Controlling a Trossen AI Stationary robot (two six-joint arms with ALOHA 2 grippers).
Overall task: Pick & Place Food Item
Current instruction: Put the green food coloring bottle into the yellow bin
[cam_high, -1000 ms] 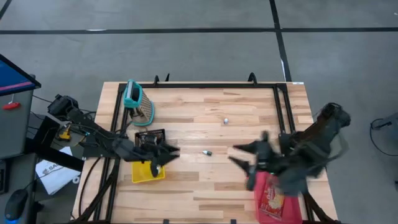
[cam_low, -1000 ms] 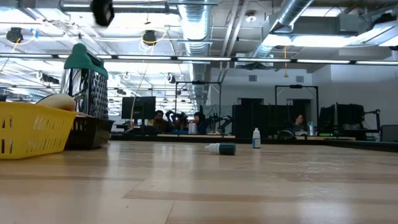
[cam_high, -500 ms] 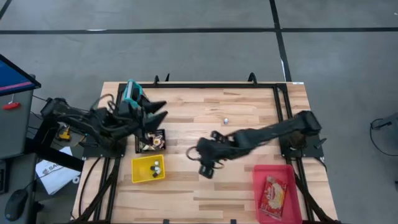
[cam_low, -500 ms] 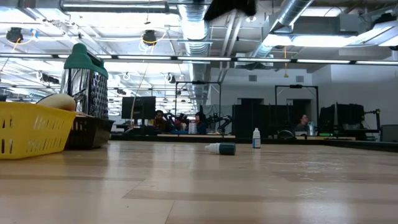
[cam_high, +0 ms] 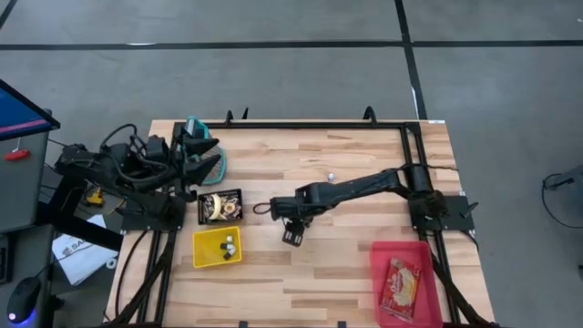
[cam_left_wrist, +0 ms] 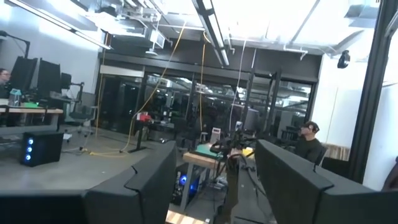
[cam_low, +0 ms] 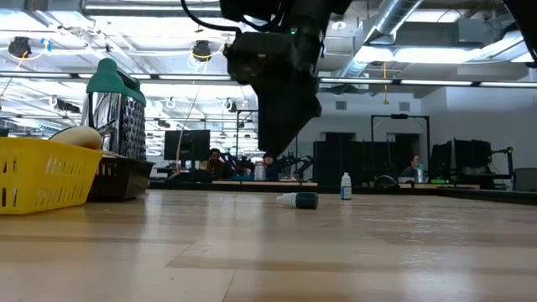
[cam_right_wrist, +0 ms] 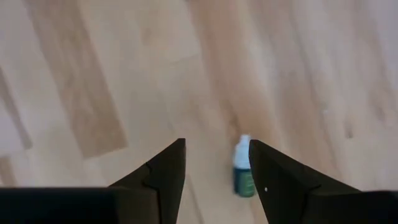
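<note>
Because the coming move turned on a small bottle and not on a basket, I take the black basket (cam_high: 219,207) as my landmark.

In the high view the right gripper (cam_high: 293,233) hung just beside the black basket, on the side toward the red tray (cam_high: 401,244). The bottle itself I could not find there (the gripper covered that spot). The left gripper (cam_high: 205,155) waited beyond the black basket near the table's far edge, so the right arm was by far the nearer one.

In the low view the bottle (cam_low: 299,200) lay on its side on the bare wood, well apart from the black basket (cam_low: 117,178). Its pale cap pointed toward that basket. The right gripper (cam_low: 285,134) hung above it, pointing down, not yet touching.

In the left wrist view the left gripper (cam_left_wrist: 216,149) had its fingers spread, with only the room between them.

In the right wrist view the right gripper (cam_right_wrist: 217,144) had its jaws spread and empty. The bottle (cam_right_wrist: 244,171) lay between them but nearer to one finger, with its long axis across the closing line. I judged that a small sideways correction was needed before closing.

The bottle had a white cap and a dark green body. Whether it held food I cannot tell.
</note>
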